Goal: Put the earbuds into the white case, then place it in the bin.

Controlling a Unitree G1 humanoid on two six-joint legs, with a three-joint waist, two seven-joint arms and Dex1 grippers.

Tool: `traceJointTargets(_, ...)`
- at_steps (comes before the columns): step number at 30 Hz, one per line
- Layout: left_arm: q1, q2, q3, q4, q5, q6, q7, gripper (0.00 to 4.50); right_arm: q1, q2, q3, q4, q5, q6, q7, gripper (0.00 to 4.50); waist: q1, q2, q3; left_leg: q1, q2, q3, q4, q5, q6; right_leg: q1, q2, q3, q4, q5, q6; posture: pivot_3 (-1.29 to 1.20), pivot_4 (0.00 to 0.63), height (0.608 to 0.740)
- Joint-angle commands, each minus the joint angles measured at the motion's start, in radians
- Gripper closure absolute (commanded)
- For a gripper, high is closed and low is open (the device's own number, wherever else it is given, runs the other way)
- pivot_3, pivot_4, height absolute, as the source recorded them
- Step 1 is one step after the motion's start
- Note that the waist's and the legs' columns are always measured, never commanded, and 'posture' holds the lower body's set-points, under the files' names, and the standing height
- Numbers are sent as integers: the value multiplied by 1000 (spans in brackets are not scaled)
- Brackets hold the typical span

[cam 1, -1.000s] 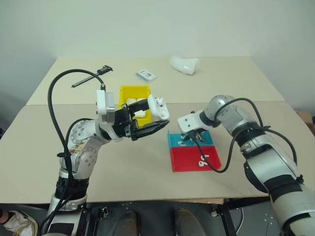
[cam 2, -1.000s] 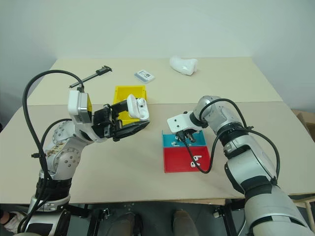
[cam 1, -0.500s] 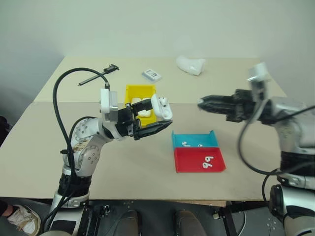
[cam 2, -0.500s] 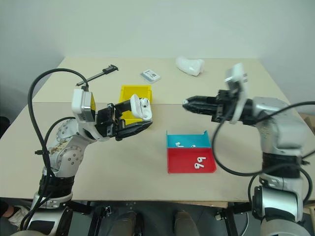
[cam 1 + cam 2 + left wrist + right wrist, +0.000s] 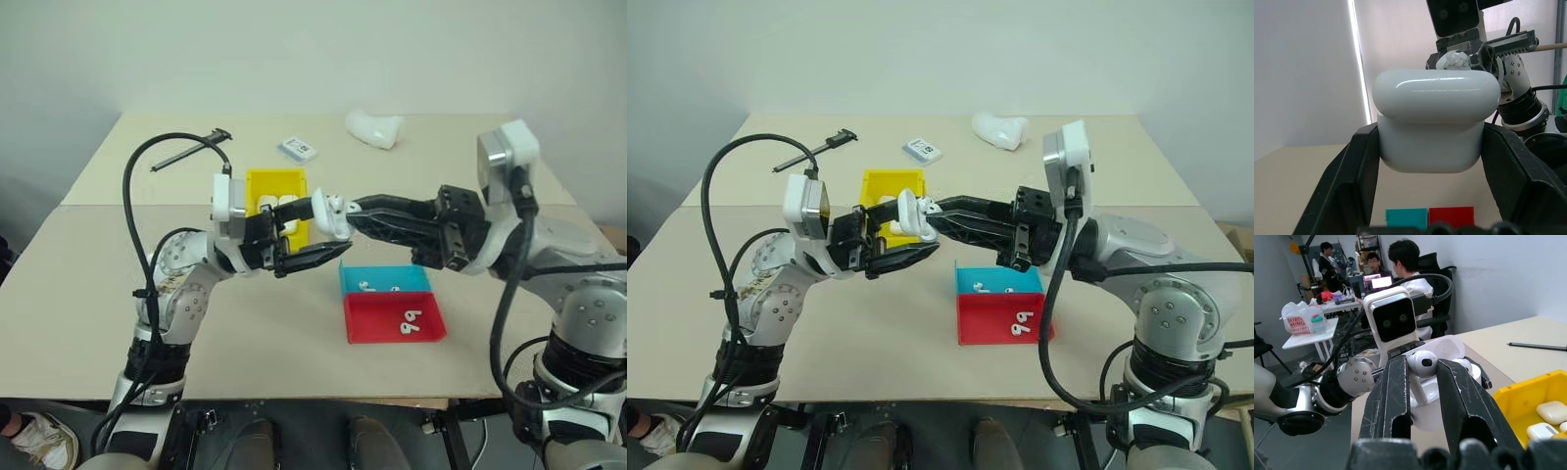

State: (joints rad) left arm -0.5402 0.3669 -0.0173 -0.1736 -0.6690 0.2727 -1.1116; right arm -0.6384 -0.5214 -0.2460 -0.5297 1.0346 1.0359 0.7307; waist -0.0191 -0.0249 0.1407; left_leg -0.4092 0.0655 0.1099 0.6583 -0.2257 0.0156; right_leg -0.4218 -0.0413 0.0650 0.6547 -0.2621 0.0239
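Observation:
My left gripper (image 5: 326,233) is shut on the white case (image 5: 329,214), held above the table just right of the yellow bin (image 5: 257,180). The lid stands open. In the left wrist view the case (image 5: 1436,125) sits between both black fingers (image 5: 1357,172). My right gripper (image 5: 359,211) reaches in from the right, shut on one earbud (image 5: 1422,363), its tips right at the case's open mouth (image 5: 1447,348). More earbuds lie in the blue tray (image 5: 387,277) and the red tray (image 5: 428,330).
The bin holds other white cases (image 5: 1549,410). At the table's far side lie a lumpy white object (image 5: 373,127), a printed card (image 5: 294,149) and a black tool (image 5: 186,153). Behind my left arm, the right wrist view shows people (image 5: 1403,264) seated at desks.
My right arm has risen from the blue tray and swung up and left, bringing an earbud to the case's open mouth. The left gripper has kept the case about where it was.

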Motion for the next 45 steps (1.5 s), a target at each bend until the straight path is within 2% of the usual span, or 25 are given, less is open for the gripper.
traceJointTargets(1, -26, -3, 11, -22, -22, -2, -4, 1716, -6, -21, 17, -2, 8, -30, -21, 3890, 0, 0, 0, 0, 0, 0, 0, 0, 0, 0, 0, 0, 0, 0, 0, 0, 150, 740)
traceJointTargets(8, -22, -2, 16, -27, -21, 0, -2, 1716, 7, -47, 72, -10, -14, -58, -25, 3890, 0, 0, 0, 0, 0, 0, 0, 0, 0, 0, 0, 0, 0, 0, 0, 0, 150, 740)
traceJointTargets(16, -22, -3, 14, -25, -18, -5, -2, 1716, 34, -108, 105, -11, -50, -99, 1, 1161, 1, 0, 0, 0, 0, 0, 0, 0, 0, 0, 0, 0, 0, 0, 0, 0, 150, 740)
traceJointTargets(18, -22, -4, 12, -25, -17, -5, -2, 1716, 37, -122, 96, -8, -46, -104, 2, 652, 2, 0, 0, 0, 0, 0, 0, 0, 0, 0, 0, 0, 0, 0, 0, 0, 150, 740)
traceJointTargets(24, -23, -3, 14, -15, -14, -4, -8, 1716, 75, -190, -6, -12, 45, -120, 66, 652, 4, 0, 0, -1, 0, 0, 0, 0, 0, 0, 0, 0, -1, 0, 0, 0, 150, 740)
traceJointTargets(27, -22, -4, 5, 0, 0, 0, -2, 1716, 76, -212, -20, -15, 48, -141, 89, 1179, 3, 0, 0, -1, 0, -1, 0, 0, 0, 0, 0, 0, -2, 0, 0, 0, 150, 740)
traceJointTargets(30, -23, -5, -23, 24, 43, 8, 24, 1716, 9, -229, 13, 8, 9, -152, 69, 2297, 0, 0, 0, 0, 0, -1, 0, 0, 0, 0, 0, 0, -1, 0, 0, 0, 150, 740)
traceJointTargets(31, -22, -12, -43, 34, 70, 5, 38, 1716, -44, -234, 47, 19, -27, -152, 53, 2551, -1, 0, 0, 0, 0, -1, 0, 0, 0, 0, 0, 0, -1, 0, 0, 0, 150, 740)
traceJointTargets(32, -21, -17, -56, 42, 89, 2, 47, 1716, -80, -236, 72, 25, -53, -152, 43, 3028, -2, 0, 0, 1, 0, -1, 0, 0, 0, 0, 0, 0, 0, 0, 0, 0, 150, 740)
traceJointTargets(36, -23, -47, -100, 54, 141, -16, 71, 1716, -213, -244, 208, 43, -168, -149, 49, 4462, 0, 0, 0, 0, 1, -1, 0, 0, 0, -1, 1, 0, -1, 0, 0, 0, 150, 740)
traceJointTargets(40, -32, -74, -122, 64, 174, -37, 85, 1716, -327, -283, 363, 54, -249, -115, 138, 4462, 3, 0, 0, -4, 0, 0, 0, 0, 1, -3, 0, 0, -2, 0, 0, 0, 150, 740)
traceJointTargets(43, -33, -87, -117, 64, 183, -50, 99, 1716, -327, -337, 458, 46, -356, -152, 189, 4462, 8, 0, 0, -5, 1, -1, 1, -1, 1, -2, 0, -2, -5, 1, 0, 0, 150, 740)
traceJointTargets(45, -27, -84, -102, 56, 182, -55, 109, 1716, -304, -357, 451, 69, -383, -171, 206, 4462, 9, 0, 0, -6, 0, -1, 1, -1, 2, -2, -1, -3, -5, 1, 1, 0, 150, 740)
